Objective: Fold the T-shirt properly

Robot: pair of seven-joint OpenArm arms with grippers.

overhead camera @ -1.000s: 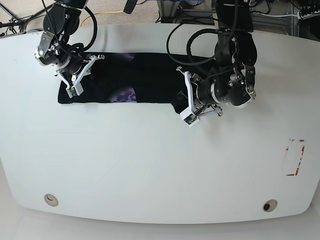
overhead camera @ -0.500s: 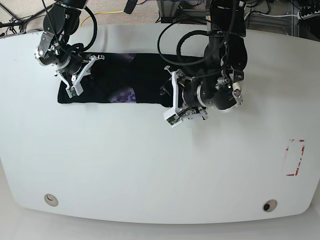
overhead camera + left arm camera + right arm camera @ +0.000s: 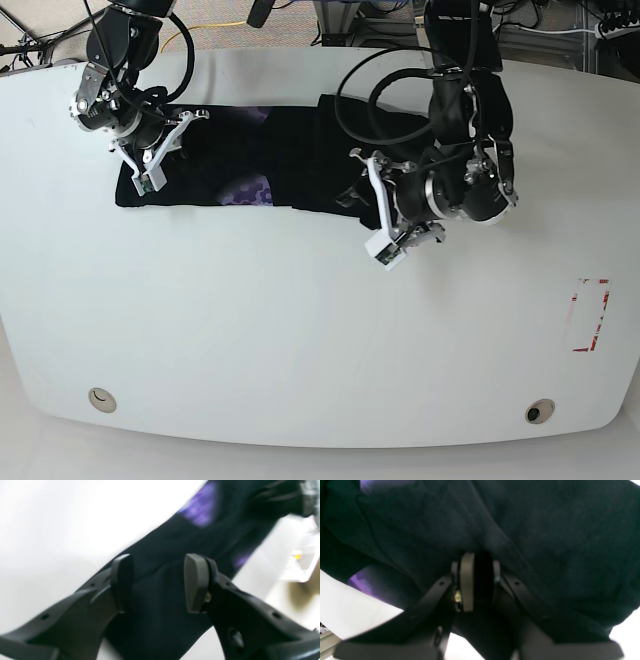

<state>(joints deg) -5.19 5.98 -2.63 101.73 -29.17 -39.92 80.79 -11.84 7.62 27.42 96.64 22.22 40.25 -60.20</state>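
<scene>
The black T-shirt (image 3: 290, 155) lies as a long folded band across the far half of the table, its purple print (image 3: 250, 190) showing near the front edge. My right gripper (image 3: 150, 170) at the band's left end is shut on a fold of the T-shirt (image 3: 545, 542), with black fabric pinched between its pads (image 3: 467, 580). My left gripper (image 3: 385, 225) hovers at the band's right end over its front edge. In the left wrist view my left gripper (image 3: 158, 582) stands open, with the T-shirt (image 3: 160, 620) and its purple print (image 3: 200, 507) below the gap and nothing gripped.
The white table (image 3: 300, 330) carries a red-outlined rectangle (image 3: 590, 315) at the right and two round holes (image 3: 100, 400) (image 3: 540, 411) near the front edge. Cables and equipment crowd the far edge behind both arms.
My left gripper has opened and let go of the T-shirt's right end. Its arm swung left, then back right. The right arm has not moved.
</scene>
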